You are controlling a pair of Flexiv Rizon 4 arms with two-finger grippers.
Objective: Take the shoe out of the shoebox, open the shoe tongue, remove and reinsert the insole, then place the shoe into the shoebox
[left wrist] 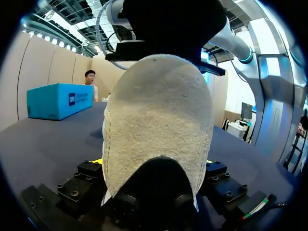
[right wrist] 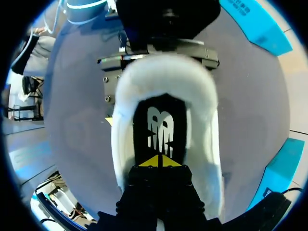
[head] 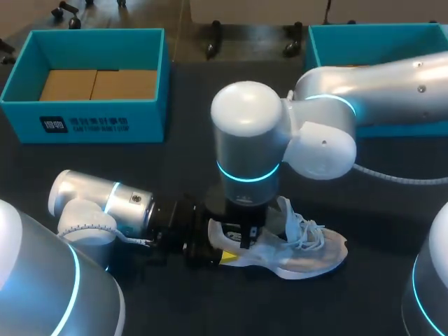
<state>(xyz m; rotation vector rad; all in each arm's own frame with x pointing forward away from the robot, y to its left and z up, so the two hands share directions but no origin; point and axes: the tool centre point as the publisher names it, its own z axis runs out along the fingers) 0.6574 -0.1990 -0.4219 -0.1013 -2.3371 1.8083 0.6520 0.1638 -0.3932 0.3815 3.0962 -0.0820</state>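
Left arm point(head: 98, 199) & right arm point(head: 378, 87) silver-white w/ cyan rings; left hand point(left wrist: 154, 163), right hand point(right wrist: 159, 162) black, yellow tips; grey cable point(head: 399, 178)

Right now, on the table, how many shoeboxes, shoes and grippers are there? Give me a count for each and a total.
Teal shoeboxes: 2, one at the far left, one at the far right
White shoe: 1
Grippers: 2, left gripper and right gripper
Total: 5
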